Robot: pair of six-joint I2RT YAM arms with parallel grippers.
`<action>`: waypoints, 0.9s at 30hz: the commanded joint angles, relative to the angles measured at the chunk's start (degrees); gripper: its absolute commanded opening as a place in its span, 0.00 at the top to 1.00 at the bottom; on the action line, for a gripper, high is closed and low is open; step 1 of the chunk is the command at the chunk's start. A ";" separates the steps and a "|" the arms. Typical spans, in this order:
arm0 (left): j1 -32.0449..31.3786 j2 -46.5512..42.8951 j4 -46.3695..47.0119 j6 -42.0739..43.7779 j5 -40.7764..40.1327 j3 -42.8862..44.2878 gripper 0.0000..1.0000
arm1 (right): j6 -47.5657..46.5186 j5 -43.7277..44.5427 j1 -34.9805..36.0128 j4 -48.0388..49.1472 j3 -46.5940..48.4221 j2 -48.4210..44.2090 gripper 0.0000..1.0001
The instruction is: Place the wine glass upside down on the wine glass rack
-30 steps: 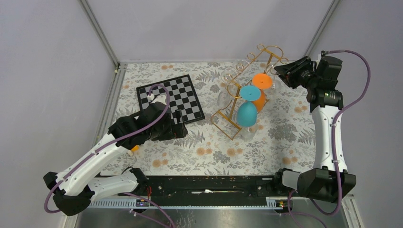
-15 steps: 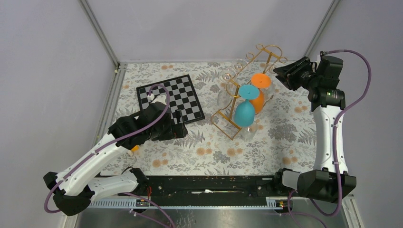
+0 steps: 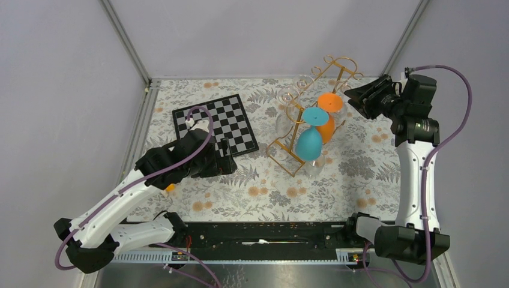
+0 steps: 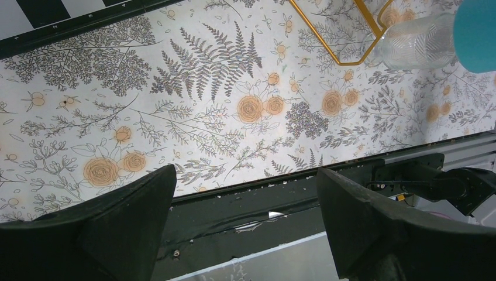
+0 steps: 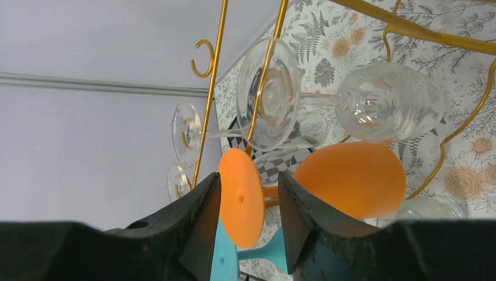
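The gold wire wine glass rack [image 3: 281,151] stands at the back right of the table. An orange wine glass [image 3: 328,126] hangs upside down on it, foot [image 3: 330,102] on top, next to a teal glass [image 3: 310,145]. My right gripper [image 3: 355,97] is just right of the orange foot, open and a little apart from it. In the right wrist view the orange foot [image 5: 241,196] shows beyond the spread fingertips of the right gripper [image 5: 248,175], with gaps on both sides, beside a rack rail [image 5: 217,70]. My left gripper [image 3: 228,159] hovers open over the table, holding nothing.
A black-and-white chessboard [image 3: 216,123] lies left of the rack. Clear glasses [image 5: 386,102] hang on the rack's far side. Another clear glass [image 4: 415,50] shows low by the rack's base. The black rail [image 4: 281,205] along the table's near edge shows between the left gripper's fingers in the left wrist view.
The right gripper's jaws have spread wider and it has moved a little toward the table's near edge. The orange glass stays hanging. The left arm has not moved.
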 commanded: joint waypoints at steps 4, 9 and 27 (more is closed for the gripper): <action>0.27 -1.89 2.06 0.15 0.68 2.19 0.01 | -4.58 -0.70 -0.34 -5.06 -0.78 -6.37 0.51; 0.22 -2.18 2.89 0.11 1.51 1.68 0.01 | -7.98 0.76 -0.36 -8.93 -5.77 -13.11 0.50; 0.23 -5.77 4.43 -0.59 2.46 -1.25 0.01 | -19.06 0.12 -0.36 -15.65 -33.06 -24.34 0.52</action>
